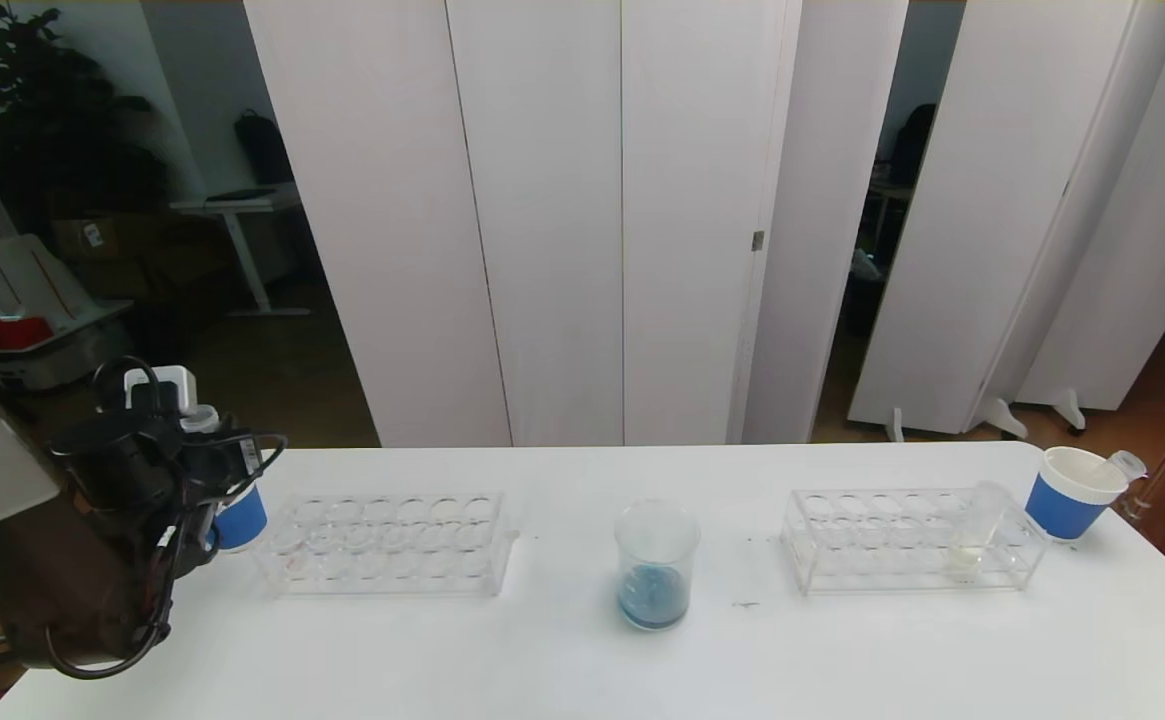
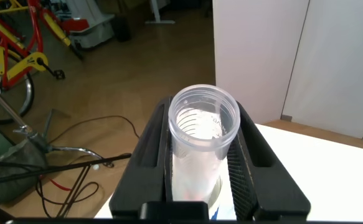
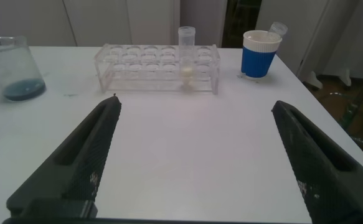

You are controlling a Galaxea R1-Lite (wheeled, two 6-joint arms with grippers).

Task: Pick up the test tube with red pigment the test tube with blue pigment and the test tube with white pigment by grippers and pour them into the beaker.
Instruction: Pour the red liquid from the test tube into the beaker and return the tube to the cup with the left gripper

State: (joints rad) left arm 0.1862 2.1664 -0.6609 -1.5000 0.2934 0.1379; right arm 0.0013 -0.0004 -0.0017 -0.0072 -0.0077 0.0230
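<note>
blue-tinted liquid sitting in the beaker (image 1: 656, 566), left gripper (image 1: 204, 470) clamping an emptied clear tube (image 2: 202, 134).

taking the beaker as the landmark at the middle of the white table (image 1: 582, 650): the left gripper is hovering well to the beaker's left, over the blue paper cup (image 1: 240, 520) at the table's left edge, its fingers (image 2: 154, 149) pressing both sides of the tube, whose open mouth is facing the wrist camera. a clear rack (image 1: 387, 543) is standing between that cup and the beaker. to the beaker's right, a second rack (image 1: 907, 540) is holding the test tube with white pigment (image 1: 977, 528), leaning in a slot at its far right end. beyond it a second blue cup (image 1: 1072, 493) is holding a discarded tube (image 1: 1125, 465). the right gripper (image 3: 193, 162) is hanging low over the table on the beaker's right, spread wide, holding nothing.
</note>
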